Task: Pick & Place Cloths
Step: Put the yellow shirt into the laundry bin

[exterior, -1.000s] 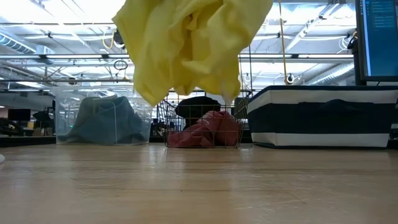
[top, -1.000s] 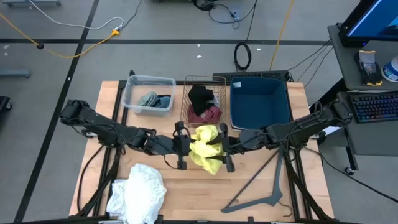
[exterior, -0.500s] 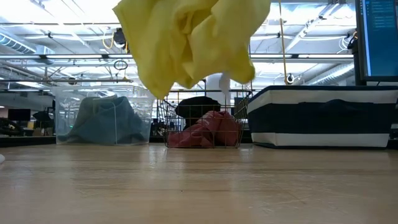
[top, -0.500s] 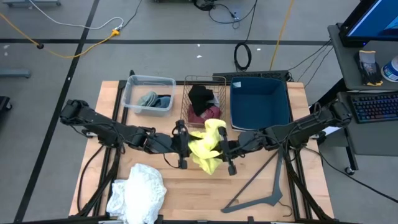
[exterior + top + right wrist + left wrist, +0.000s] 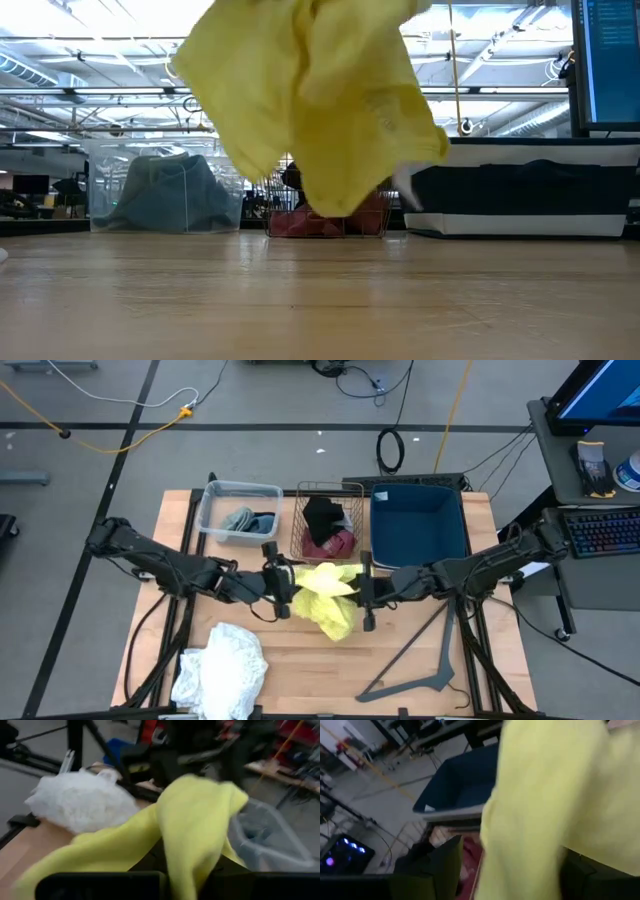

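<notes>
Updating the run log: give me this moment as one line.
left hand: open, beside yellow cloth | right hand: shut on yellow cloth | cloth: off table, near wire basket

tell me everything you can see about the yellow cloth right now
The yellow cloth is soft, plain fabric, crumpled and folded over itself. It hangs in the air over the middle of the wooden table, just in front of the wire basket, between the left gripper and the right gripper. The right gripper holds its edge. Its lowest fold hangs clear of the tabletop.
</notes>
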### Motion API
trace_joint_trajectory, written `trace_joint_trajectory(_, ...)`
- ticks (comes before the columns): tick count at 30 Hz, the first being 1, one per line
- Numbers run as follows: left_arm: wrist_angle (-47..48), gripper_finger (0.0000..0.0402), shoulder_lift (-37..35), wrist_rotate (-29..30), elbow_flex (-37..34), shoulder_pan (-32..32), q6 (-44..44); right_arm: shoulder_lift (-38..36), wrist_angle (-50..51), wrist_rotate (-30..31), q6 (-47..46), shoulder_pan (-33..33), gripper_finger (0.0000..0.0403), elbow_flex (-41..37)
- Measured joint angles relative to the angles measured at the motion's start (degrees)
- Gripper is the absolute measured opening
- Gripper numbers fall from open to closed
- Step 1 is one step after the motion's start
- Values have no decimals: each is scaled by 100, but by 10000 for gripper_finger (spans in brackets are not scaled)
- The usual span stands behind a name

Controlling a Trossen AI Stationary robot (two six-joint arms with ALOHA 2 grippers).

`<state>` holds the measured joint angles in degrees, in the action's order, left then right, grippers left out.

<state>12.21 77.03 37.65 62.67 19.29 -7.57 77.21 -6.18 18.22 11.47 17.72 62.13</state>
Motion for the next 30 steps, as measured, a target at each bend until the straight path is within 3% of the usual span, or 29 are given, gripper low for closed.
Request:
trace_joint_trajectory(9,1451,241,-595,11,-15,0,1186,-876,-616,958,1001,360,21,0)
trace_joint_trajectory(20,2745,241,-750,157,-22,-7,2237,-1483,-1942,3881,3890,831,21,7)
trace_joint_trajectory(25,2879,241,-750,292,-22,-7,2220,-1484,-2672,4944,5225,795,21,7)
trace_joint_trajectory(30,2841,241,-796,306,-24,-9,2126,-1502,-3049,5606,5943,625,21,7)
